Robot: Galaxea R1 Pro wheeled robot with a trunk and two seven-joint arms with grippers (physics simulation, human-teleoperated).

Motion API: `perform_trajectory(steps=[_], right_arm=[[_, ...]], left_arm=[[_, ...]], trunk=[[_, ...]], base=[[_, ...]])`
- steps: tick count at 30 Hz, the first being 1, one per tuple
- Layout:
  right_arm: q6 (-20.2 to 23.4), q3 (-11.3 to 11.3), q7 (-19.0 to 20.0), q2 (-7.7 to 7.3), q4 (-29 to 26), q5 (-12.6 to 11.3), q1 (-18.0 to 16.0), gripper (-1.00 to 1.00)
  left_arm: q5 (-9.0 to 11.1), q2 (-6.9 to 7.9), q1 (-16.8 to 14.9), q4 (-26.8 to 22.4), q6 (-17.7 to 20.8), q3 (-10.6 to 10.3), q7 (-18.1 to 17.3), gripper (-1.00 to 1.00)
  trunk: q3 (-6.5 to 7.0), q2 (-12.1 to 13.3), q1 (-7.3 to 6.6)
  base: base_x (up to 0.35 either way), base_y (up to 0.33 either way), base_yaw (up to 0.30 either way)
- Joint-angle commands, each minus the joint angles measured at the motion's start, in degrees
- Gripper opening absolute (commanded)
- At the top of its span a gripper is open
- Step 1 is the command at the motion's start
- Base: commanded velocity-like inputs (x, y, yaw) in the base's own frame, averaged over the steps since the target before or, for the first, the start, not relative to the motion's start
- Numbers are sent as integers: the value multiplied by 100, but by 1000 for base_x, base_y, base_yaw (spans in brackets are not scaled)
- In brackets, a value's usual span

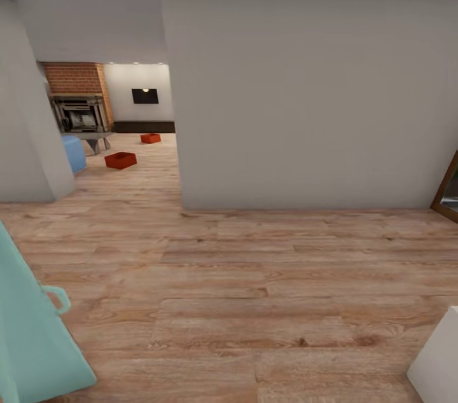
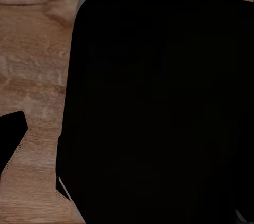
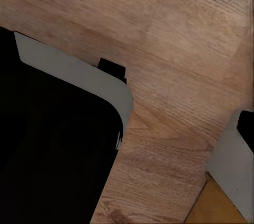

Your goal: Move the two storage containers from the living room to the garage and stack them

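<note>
Nearest item: pale turquoise object at the lower left edge of the head view, with a small loop-shaped handle on its side.
White part: corner of a white body at the lower right edge of the head view.
Flooring: light wood planks running across the hallway and on through the doorway.
Grey wall: broad bare wall straight ahead, ending at a corner just right of the doorway.
Left wall: second grey wall section framing the doorway on its other side.
Living room: seen through the opening; brick fireplace, dark wall panel with a lamp glow, grey low table, blue sofa edge.
Nearer storage container: red-orange open bin on the living room planks, just beyond the doorway.
Farther storage container: alike bin, deeper in the room, well apart from the first, near the low table.
Door frame: dark wooden edge at far right.
Left wrist view: black robot body over wood planks.
Right wrist view: black body with a grey rim over planks.
Fingers, left and right: cannot tell whether spread or pressed together.
</note>
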Motion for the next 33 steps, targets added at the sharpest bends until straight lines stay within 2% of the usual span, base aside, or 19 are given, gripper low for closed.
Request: perform_trajectory(steps=[1,33], right_arm=[[-21,23,-19,1,9,18,-4,100],[-21,23,-19,1,9,18,-4,100]], left_arm=[[32,-2,-2,-1,-10,12,6,100],[32,-2,-2,-1,-10,12,6,100]], trunk=[[-6,-2,3],[-6,-2,3]], base=[[331,0,0],[331,0,0]])
